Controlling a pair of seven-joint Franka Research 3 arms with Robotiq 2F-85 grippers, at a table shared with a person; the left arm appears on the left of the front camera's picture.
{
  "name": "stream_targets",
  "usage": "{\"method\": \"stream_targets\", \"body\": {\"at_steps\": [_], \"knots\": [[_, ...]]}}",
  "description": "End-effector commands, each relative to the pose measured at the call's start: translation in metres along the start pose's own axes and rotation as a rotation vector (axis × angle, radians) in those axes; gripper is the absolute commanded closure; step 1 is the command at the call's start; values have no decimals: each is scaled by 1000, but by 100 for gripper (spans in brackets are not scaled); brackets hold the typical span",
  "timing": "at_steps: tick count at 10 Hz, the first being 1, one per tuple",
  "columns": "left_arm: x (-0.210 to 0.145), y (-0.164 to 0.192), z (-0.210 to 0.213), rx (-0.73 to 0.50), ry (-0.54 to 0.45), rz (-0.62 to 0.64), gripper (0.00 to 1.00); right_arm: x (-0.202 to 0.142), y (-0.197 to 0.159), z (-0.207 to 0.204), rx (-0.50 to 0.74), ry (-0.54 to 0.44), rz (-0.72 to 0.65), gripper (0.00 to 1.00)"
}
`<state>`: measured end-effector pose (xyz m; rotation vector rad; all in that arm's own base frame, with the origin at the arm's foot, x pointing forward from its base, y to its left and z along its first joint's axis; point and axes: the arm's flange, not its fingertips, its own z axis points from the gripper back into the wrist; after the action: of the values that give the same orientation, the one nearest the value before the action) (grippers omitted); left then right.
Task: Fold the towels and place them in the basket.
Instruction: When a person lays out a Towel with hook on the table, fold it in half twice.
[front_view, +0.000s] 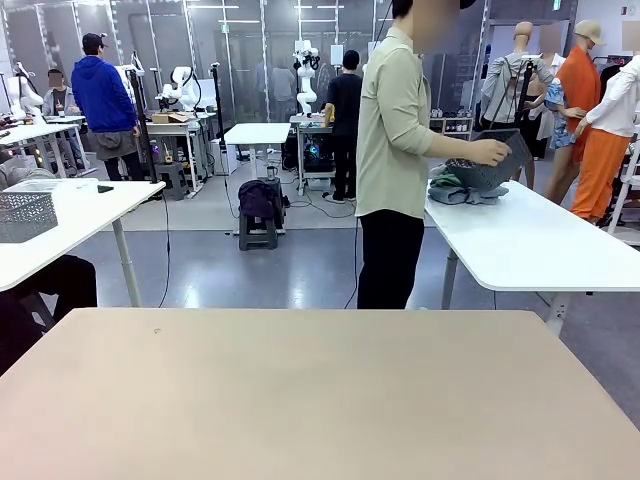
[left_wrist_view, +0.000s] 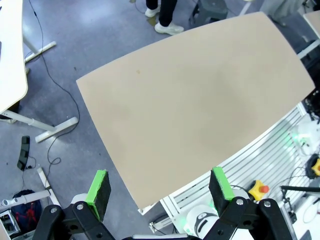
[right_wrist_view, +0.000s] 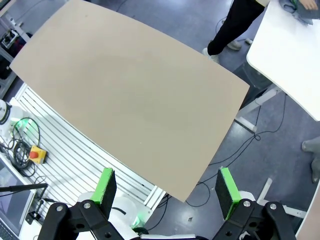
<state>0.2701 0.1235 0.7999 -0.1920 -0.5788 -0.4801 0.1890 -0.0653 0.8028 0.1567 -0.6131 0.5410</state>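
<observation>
The basket (front_view: 492, 166) and the towels (front_view: 452, 190) were not on the robot's bench (front_view: 300, 400) but on a white side table (front_view: 540, 245) beyond the bench's far right corner. There a person (front_view: 395, 150), turned side-on, held the dark mesh basket tilted in one hand (front_view: 490, 152) directly over a crumpled blue-grey and green heap at that table's far left end. The left gripper (left_wrist_view: 159, 189) hung high above the bench's bare top with its jaws wide apart and nothing between the green pads, and the right gripper (right_wrist_view: 166, 188) hung likewise, spread and holding nothing. The work looked not yet begun on the robot's side. The main risk, as I judged it, lay in the handover: if the towels were dropped on the bench as a tangled lump, a gripper might pinch two cloths at once or catch a buried fold, not a free corner, and the fold would come out crooked. A basket set too near the far edge could also be nudged off by a reaching arm. An arm moving while the person's hand was over the bench could strike it.
</observation>
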Motion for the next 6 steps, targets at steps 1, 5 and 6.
{"method": "stream_targets", "body": {"at_steps": [1, 5, 6], "knots": [[-1, -5, 4, -2, 5, -15, 0, -4, -2, 0, -24, 2, 26, 0], [0, 0, 0, 0, 0, 0, 0, 0, 0, 0, 0, 0, 0, 0], [0, 0, 0, 0, 0, 0, 0, 0, 0, 0, 0, 0, 0, 0]]}}
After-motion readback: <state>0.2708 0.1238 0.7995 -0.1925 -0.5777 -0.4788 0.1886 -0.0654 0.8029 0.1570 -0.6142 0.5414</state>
